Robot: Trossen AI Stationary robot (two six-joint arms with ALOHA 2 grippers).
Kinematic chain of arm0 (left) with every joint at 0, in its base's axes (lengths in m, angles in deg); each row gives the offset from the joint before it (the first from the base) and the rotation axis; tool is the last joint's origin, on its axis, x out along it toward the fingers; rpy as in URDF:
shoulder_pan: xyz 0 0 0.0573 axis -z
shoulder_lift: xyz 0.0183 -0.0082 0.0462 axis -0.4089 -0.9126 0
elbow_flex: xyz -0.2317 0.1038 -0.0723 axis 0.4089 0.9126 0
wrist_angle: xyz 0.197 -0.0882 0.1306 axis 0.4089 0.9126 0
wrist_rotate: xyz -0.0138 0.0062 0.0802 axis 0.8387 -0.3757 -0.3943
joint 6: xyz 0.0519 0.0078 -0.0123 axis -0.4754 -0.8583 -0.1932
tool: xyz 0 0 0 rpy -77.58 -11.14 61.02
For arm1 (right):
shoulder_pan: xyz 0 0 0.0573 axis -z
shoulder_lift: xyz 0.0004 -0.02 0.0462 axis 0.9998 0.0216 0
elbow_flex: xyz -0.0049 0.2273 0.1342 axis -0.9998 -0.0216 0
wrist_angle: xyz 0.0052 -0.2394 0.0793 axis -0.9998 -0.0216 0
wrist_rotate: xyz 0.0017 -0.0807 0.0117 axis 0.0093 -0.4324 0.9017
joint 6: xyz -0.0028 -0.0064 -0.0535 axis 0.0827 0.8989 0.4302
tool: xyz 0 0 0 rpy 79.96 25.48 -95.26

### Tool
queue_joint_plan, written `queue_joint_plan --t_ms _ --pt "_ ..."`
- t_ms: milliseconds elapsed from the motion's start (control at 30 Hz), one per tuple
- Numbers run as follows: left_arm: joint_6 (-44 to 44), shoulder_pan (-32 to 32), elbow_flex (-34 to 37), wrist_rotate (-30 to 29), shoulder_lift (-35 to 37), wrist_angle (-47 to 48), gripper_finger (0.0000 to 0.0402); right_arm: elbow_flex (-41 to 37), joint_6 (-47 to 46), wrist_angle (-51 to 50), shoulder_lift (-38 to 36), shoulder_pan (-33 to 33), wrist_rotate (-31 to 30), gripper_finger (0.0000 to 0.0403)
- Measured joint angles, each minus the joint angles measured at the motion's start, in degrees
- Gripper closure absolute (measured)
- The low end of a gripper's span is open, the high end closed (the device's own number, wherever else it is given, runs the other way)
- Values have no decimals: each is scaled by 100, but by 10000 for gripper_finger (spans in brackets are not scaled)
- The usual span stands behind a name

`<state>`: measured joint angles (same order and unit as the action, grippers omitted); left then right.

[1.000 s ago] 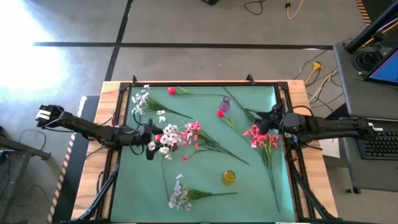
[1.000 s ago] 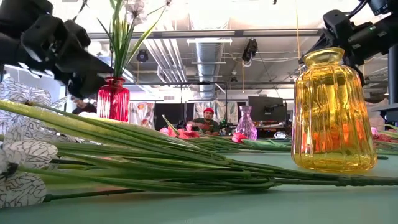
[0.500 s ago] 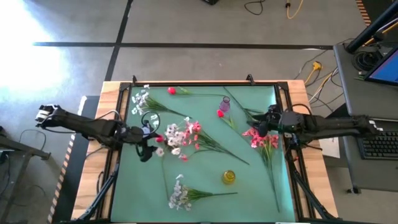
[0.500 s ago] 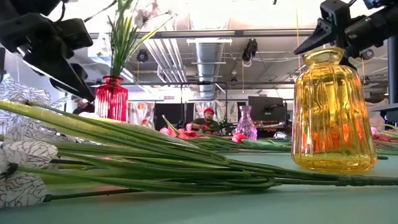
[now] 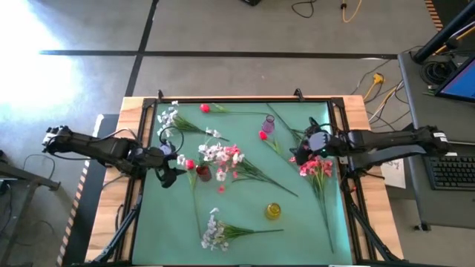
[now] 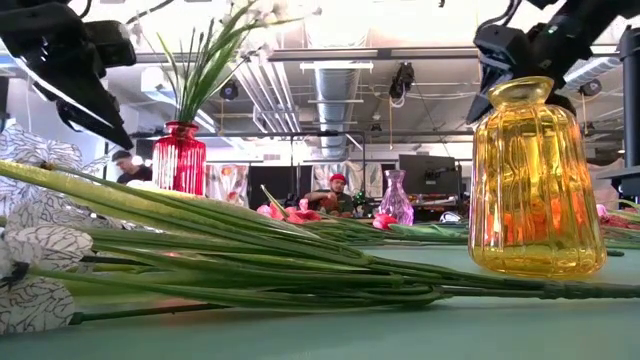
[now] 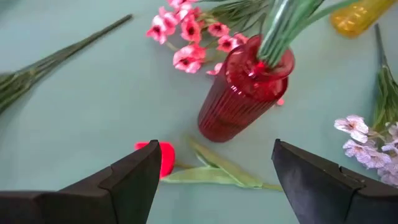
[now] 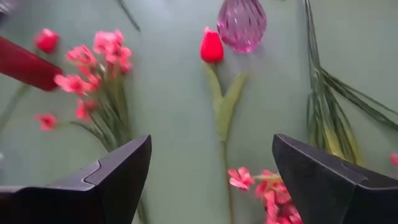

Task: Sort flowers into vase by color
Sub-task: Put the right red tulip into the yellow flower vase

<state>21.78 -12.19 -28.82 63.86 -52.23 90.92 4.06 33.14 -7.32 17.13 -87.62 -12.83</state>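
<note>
A red vase stands left of the mat's middle with a white-blossomed spray leaning in its mouth. My left gripper hovers open just left of the vase, tipped down over a red bud lying on the mat. Pink flowers lie beside the vase. My right gripper hangs open at the right, above another red bud beside a purple vase. More pink flowers lie under the right arm.
A yellow vase stands near the front. White sprays lie at the front and far left, and a red bud lies at the far edge. Long green stems cross the mat. A person sits beyond the table.
My left gripper has drawn back from the red vase toward the table's left edge and tipped nose-down. The white spray in the vase has leaned over. My right gripper has gone toward the table's middle, tipping further down.
</note>
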Motion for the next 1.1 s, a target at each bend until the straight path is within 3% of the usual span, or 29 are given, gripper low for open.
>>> queue_joint_plan --t_ms 367,700,933,1100 --pt "554 0 0 -1 286 198 109 715 13 -169 883 0 876 76" --pt "554 0 0 -847 651 204 109 814 14 -298 1870 2 916 76" --pt "626 0 0 -750 699 510 109 864 34 -299 2345 2 1017 76" --pt "1326 0 0 -601 697 1036 109 997 539 -263 2595 43 948 76"
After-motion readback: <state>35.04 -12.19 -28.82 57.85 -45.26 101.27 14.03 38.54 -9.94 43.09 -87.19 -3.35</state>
